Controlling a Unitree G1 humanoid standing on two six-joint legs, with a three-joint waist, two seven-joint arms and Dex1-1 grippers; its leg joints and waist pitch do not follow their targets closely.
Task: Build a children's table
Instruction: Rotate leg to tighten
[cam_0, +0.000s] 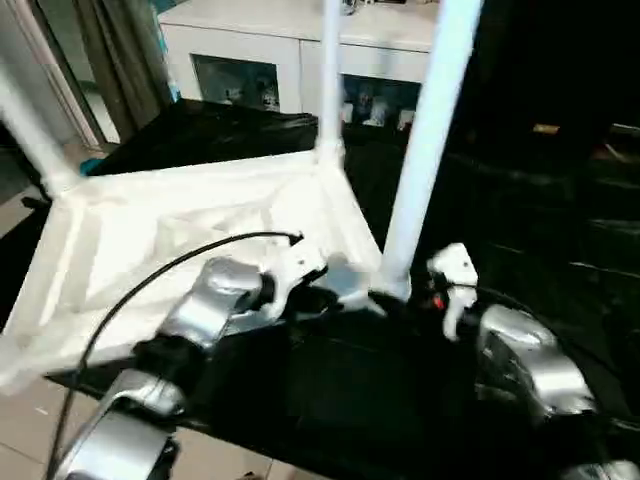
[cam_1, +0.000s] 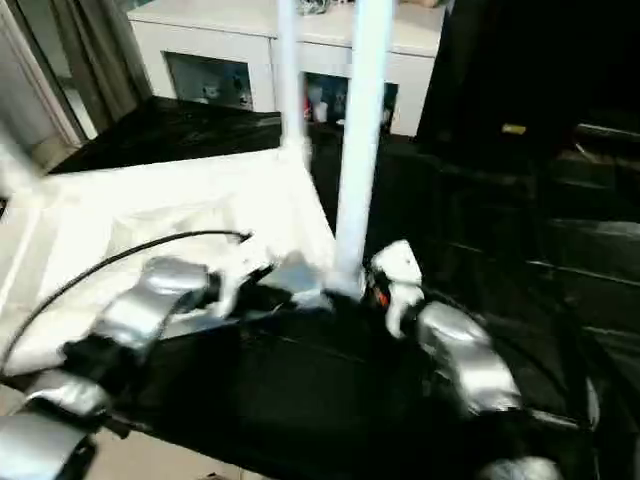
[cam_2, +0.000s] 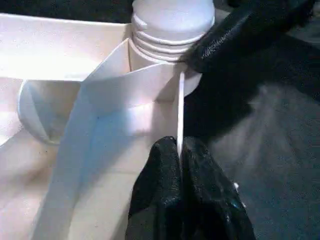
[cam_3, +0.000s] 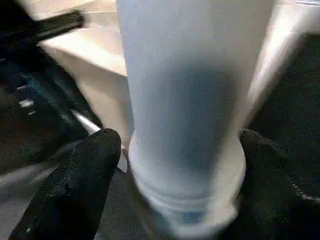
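My left gripper (cam_2: 179, 160) pinches the thin rim of the white ribbed plastic tabletop (cam_0: 150, 240); my right gripper (cam_3: 175, 165) fingers straddle the white round tapered leg (cam_0: 425, 140), gapped wide.

Both silver forearms reaching forward and angling inward, left gripper (cam_2: 180, 155) pinching its black fingers tight together — a thin white edge caught between them, right gripper (cam_3: 175, 165) holding its fingers (cam_3: 85, 175) spread wide — one on either side of a white leg's base.
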